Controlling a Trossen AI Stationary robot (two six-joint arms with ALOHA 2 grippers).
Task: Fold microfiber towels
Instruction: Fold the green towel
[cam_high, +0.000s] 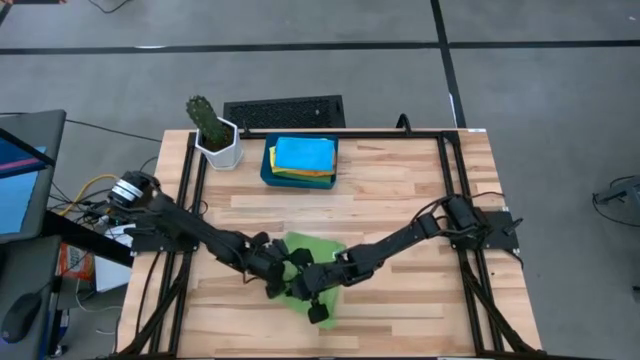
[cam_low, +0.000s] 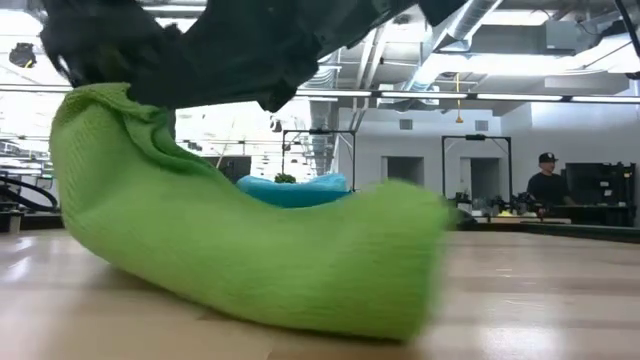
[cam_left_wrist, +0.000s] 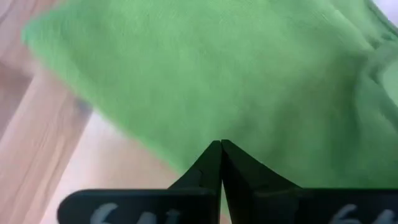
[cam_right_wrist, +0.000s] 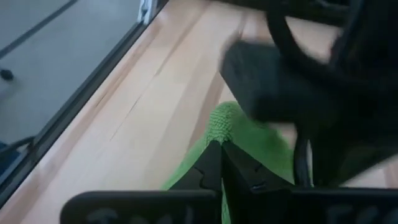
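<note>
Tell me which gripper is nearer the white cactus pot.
Left. The left gripper is over the green towel, on the side toward the cactus pot; the right gripper holds the towel farther from the pot.

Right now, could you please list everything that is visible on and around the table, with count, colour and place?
green towel: one, green, front middle of table, partly lifted
folded towels: a stack, sky-blue on top, yellow and orange edges below, in the tray
tray: one, dark teal, back middle of table
cactus: one, green, in a white pot, back left corner
table: one, light wood
keyboard: one, black, on floor behind table
person: one, far right of room
left gripper: jaws shut, empty, over green towel
right gripper: jaws shut on green towel
</note>
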